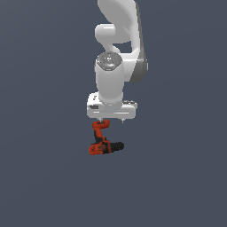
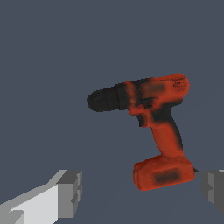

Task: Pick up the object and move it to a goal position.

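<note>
Wrist view, nearest first: two grey fingertip pads, one on a white finger, the other cut off at the frame edge. Gripper is spread wide, jaws well apart, nothing clamped between them. The drill's red battery base sits in the gap between the pads, closer to the cut-off pad; a slim strip of floor shows between base and that pad, so no contact visible. Beyond the base, the drill lies flat on its side on the plain dark grey-blue floor: red-orange handle running up from the base to the motor body, black patches around the trigger area, black chuck pointing away from the red rear end. Farther out only bare floor. Exterior view: white arm comes down from the frame top, wrist pointing straight down, white hand block above the drill. Fingers are mostly hidden behind the hand here, gripper just at the battery end of the drill. Drill looks L-shaped in this view, base end up near the hand, body and black chuck at the lower end, chuck toward the exterior view's right. Can't tell from this view whether the drill is off the floor; no shadow cue.
</note>
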Available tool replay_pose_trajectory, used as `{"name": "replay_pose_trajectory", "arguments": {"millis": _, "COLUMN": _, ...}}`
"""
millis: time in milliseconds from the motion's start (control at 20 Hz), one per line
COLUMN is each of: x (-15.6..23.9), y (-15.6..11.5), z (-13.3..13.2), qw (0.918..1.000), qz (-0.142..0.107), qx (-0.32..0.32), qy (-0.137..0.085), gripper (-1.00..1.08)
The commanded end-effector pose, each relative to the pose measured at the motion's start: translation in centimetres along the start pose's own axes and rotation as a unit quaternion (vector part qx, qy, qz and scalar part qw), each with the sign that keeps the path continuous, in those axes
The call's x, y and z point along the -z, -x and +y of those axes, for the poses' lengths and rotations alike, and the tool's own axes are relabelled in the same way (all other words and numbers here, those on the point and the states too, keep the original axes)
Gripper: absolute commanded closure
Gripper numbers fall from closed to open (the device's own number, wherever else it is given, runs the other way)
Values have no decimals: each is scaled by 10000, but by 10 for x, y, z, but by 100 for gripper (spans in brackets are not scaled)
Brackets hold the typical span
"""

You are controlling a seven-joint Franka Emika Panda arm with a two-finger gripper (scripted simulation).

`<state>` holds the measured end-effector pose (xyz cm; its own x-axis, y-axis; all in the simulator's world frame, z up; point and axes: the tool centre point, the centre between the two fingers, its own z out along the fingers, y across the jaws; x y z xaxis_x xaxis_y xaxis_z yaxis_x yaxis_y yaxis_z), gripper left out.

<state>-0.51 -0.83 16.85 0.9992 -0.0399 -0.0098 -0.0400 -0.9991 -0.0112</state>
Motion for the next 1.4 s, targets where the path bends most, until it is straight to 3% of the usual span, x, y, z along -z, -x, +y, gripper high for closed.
{"name": "replay_pose_trajectory", "arguments": {"millis": 0, "x": 0, "y": 0, "z": 0, "qw": 10000, "qz": 0, "qx": 0, "qy": 0, "gripper": -60}}
{"name": "replay_pose_trajectory", "arguments": {"millis": 400, "x": 4, "y": 1, "z": -9, "qw": 9999, "qz": 0, "qx": 78, "qy": -74, "gripper": -60}}
{"name": "replay_pose_trajectory", "arguments": {"millis": 700, "x": 19, "y": -4, "z": -10, "qw": 9998, "qz": 136, "qx": -59, "qy": -154, "gripper": -60}}
{"name": "replay_pose_trajectory", "arguments": {"millis": 1000, "x": 56, "y": -15, "z": -12, "qw": 9978, "qz": 443, "qx": -359, "qy": -324, "gripper": -60}}
{"name": "replay_pose_trajectory", "arguments": {"millis": 1350, "x": 132, "y": -29, "z": -14, "qw": 9885, "qz": 1037, "qx": -915, "qy": -604, "gripper": -60}}
